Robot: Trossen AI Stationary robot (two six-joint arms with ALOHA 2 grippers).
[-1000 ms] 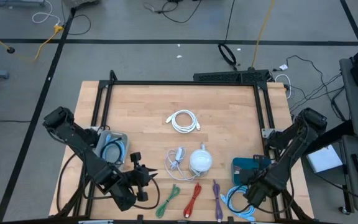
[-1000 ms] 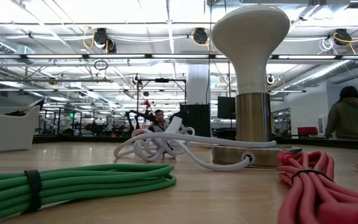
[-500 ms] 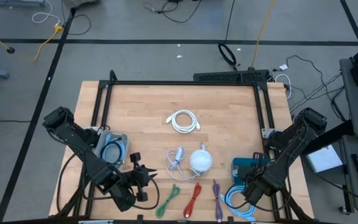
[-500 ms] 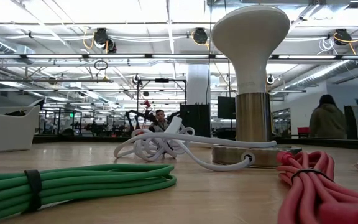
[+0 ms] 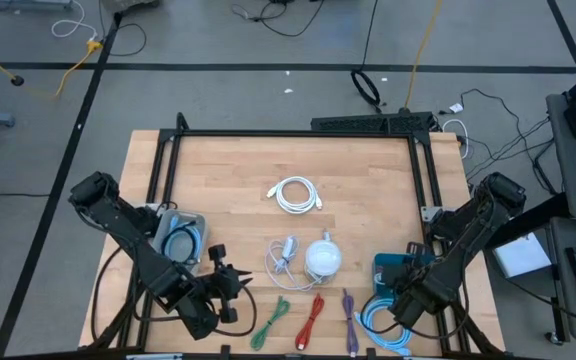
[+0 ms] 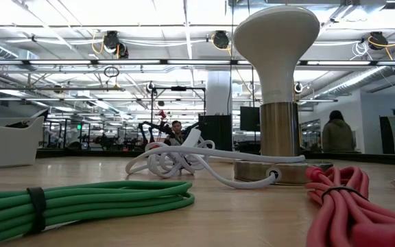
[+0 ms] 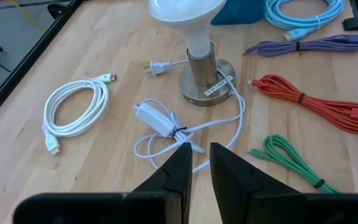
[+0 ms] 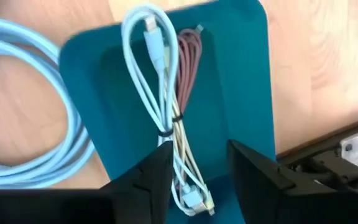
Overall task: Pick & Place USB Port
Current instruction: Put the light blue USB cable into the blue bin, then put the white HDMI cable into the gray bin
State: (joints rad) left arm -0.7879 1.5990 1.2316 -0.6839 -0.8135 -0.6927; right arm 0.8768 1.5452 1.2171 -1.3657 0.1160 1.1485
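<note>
A bundled USB cable [image 8: 166, 93], light blue and maroon strands tied with a black band, lies flat in the teal tray [image 8: 241, 74] at the table's near right [image 5: 380, 265]. My right gripper [image 8: 197, 171] hangs open just above it, pointing down. One finger stands on either side of the bundle's plug end without touching it. In the high view it shows over the tray [image 5: 408, 300]. My left gripper [image 5: 236, 290] waits at the near left. Its fingers [image 7: 201, 163] are narrowly open, with nothing between them.
A light blue cable coil [image 5: 380, 325] lies beside the teal tray. Purple [image 5: 349, 310], red [image 5: 313, 318] and green [image 5: 271, 322] cables line the near edge. A white lamp [image 5: 323, 258] stands mid-table, with a white cable coil [image 5: 296, 195] beyond it. A grey tray [image 5: 180, 240] sits at the left.
My right arm has shifted slightly in the high view; my left arm has not. In the low view, a person far behind the table has walked toward the picture's left.
</note>
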